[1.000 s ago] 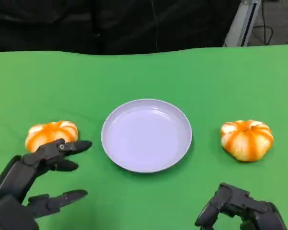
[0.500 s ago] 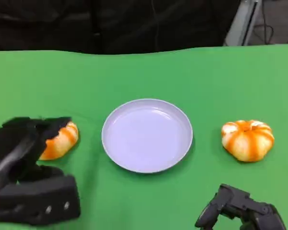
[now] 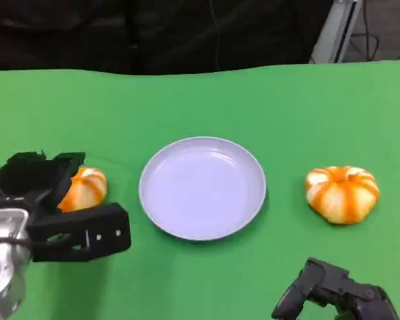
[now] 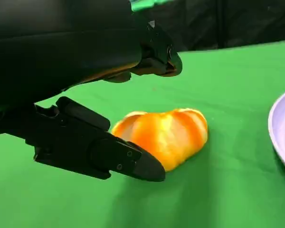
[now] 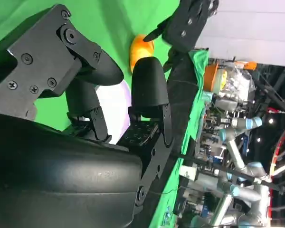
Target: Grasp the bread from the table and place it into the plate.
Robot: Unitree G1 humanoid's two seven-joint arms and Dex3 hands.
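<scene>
Two orange-striped bread rolls lie on the green table: the left bread (image 3: 88,188) and the right bread (image 3: 342,194), with the pale plate (image 3: 202,227) between them. My left hand (image 3: 37,190) is at the left bread and covers its left side. In the left wrist view the left hand (image 4: 76,52) has its fingers apart, one set above the bread (image 4: 168,135) and one low beside it, without closing on it. My right hand (image 3: 333,293) rests near the table's front edge with its fingers curled in on nothing.
The plate's rim (image 4: 281,128) lies a short way past the left bread. The right wrist view shows my right hand (image 5: 109,156) and, beyond it, the plate (image 5: 115,102), a bread (image 5: 141,47) and lab equipment past the table. A dark backdrop stands behind the table.
My left hand has moved forward from the front left, turned over and come down around the left bread. The right hand, plate and right bread have stayed put.
</scene>
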